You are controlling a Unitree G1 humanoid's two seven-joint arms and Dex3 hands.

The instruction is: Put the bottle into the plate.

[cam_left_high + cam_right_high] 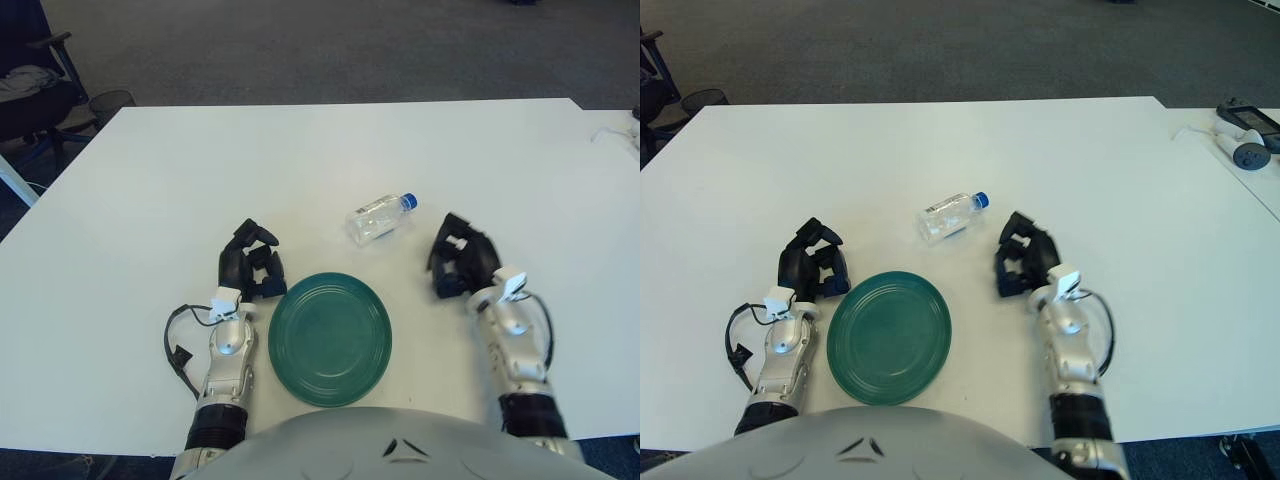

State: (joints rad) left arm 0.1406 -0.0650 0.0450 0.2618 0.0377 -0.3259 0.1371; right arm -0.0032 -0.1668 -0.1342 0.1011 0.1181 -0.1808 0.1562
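A clear plastic bottle [377, 218] with a blue cap lies on its side on the white table [300, 160], just beyond the plate. The round green plate [330, 338] lies near the front edge between my hands and holds nothing. My right hand [461, 267] is to the right of the plate and to the near right of the bottle, apart from it, fingers curled and holding nothing. My left hand [251, 264] rests at the plate's left edge, fingers curled, holding nothing.
A dark office chair [30, 80] and a wire bin [112, 103] stand beyond the table's far left corner. White and dark devices [1243, 135] lie on a second table at the far right.
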